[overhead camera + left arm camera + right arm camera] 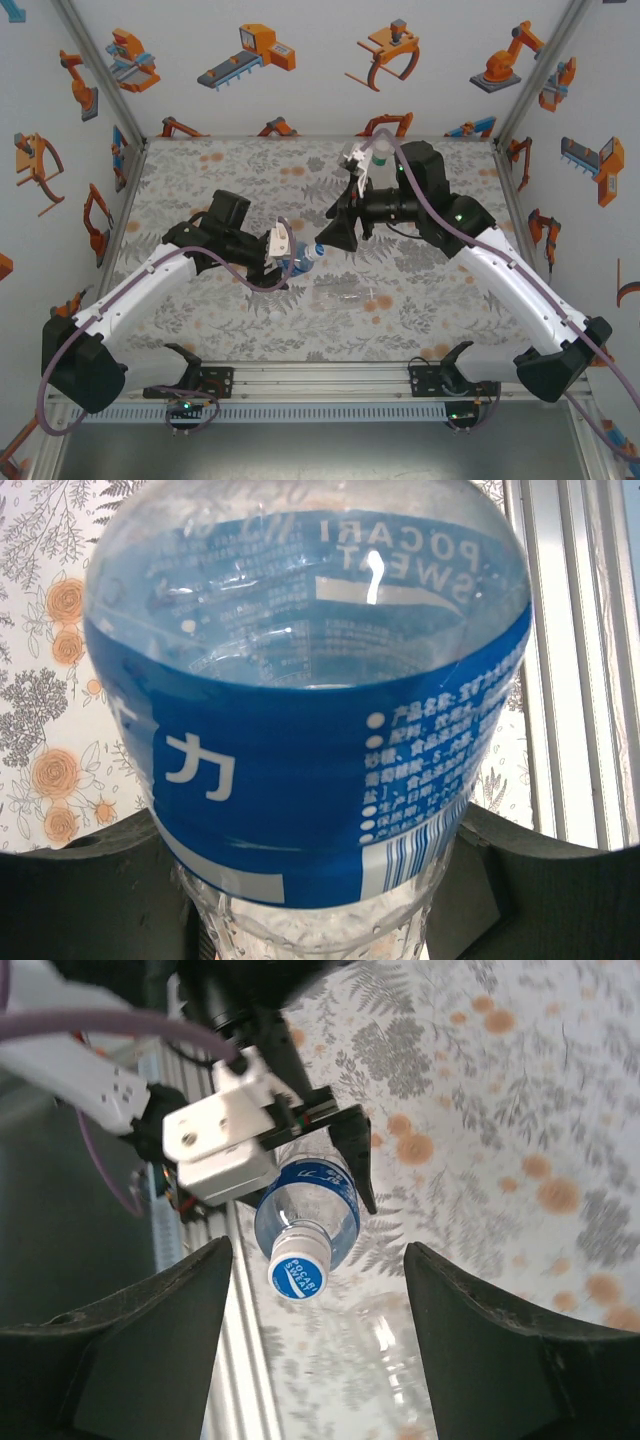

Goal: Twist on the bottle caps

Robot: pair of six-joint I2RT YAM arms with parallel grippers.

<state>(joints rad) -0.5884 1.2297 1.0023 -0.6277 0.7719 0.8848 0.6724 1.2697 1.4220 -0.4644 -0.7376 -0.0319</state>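
Above the counter (200,190), the left jaws clamp the blue-label bottle (305,1210) round its body, neck pointing at the right jaws. Those stand wide, clear of the cap (298,1273), which sits on the bottle's neck.

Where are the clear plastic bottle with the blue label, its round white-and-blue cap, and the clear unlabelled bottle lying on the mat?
clear blue-labelled plastic bottle (300,780): left wrist view, on the label.
round white-and-blue cap (298,1276): right wrist view, top face.
clear unlabelled bottle (345,294): top external view, its body.
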